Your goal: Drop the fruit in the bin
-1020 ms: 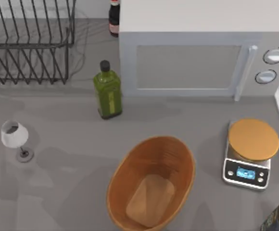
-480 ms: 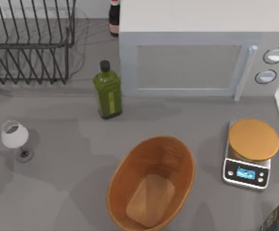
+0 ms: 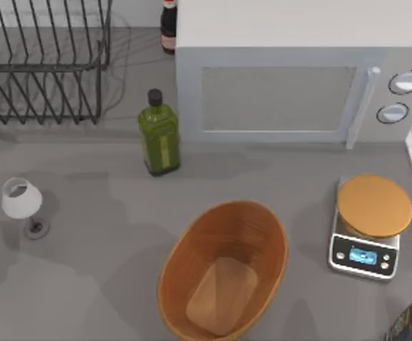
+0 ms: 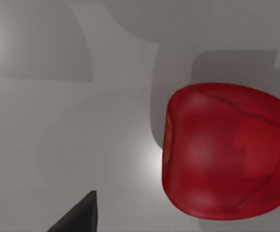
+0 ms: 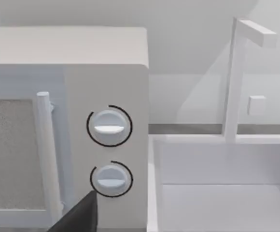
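Judging from how things lie, the task has barely begun: the basket sits empty near the table's front edge, while the fruit lies on the table beneath the left pincer, ungrasped; finger spread I cannot tell.

Little has shifted over the last second. In the top view a dark piece of the left arm that stood at the left edge of the table, above the small white lamp, has drawn out of sight, leaving only a sliver at that edge. The soft grey shadows on the table's left half have slid and changed outline, one of them now lying lower and nearer the bin.
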`<action>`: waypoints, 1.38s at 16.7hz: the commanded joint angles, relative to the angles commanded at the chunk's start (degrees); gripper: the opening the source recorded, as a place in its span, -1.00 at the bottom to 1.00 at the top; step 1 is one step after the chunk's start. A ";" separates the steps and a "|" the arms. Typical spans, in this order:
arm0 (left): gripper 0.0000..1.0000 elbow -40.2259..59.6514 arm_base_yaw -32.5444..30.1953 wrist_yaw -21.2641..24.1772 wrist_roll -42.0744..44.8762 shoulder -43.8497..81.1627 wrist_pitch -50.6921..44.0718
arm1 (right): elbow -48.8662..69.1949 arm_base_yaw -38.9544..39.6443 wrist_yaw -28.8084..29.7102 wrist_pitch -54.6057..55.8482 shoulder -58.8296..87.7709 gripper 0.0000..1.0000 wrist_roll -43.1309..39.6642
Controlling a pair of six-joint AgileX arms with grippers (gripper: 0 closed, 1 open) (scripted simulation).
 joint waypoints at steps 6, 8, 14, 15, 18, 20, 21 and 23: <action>1.00 -5.33 -0.49 0.00 -0.65 7.19 11.81 | 0.00 0.00 0.00 0.00 0.00 1.00 0.00; 1.00 -6.46 -0.30 0.08 -0.25 6.84 13.38 | 0.00 0.00 0.00 0.00 0.00 1.00 0.00; 0.70 -6.62 -0.22 0.09 -0.14 6.72 13.56 | 0.00 0.00 0.00 0.00 0.00 1.00 0.00; 0.55 -6.62 -0.22 0.09 -0.14 6.72 13.56 | 0.00 0.00 0.00 0.00 0.00 1.00 0.00; 0.10 -6.62 -0.22 0.09 -0.14 6.72 13.56 | 0.00 0.00 0.00 0.00 0.00 1.00 0.00; -0.21 -6.62 -0.22 0.09 -0.14 6.72 13.56 | 0.00 0.00 0.00 0.00 0.00 1.00 0.00; -0.36 -6.62 -0.22 0.09 -0.14 6.72 13.56 | 0.00 0.00 0.00 0.00 0.00 1.00 0.00; -0.66 -6.62 -0.22 0.09 -0.14 6.72 13.56 | 0.00 0.00 0.00 0.00 0.00 1.00 0.00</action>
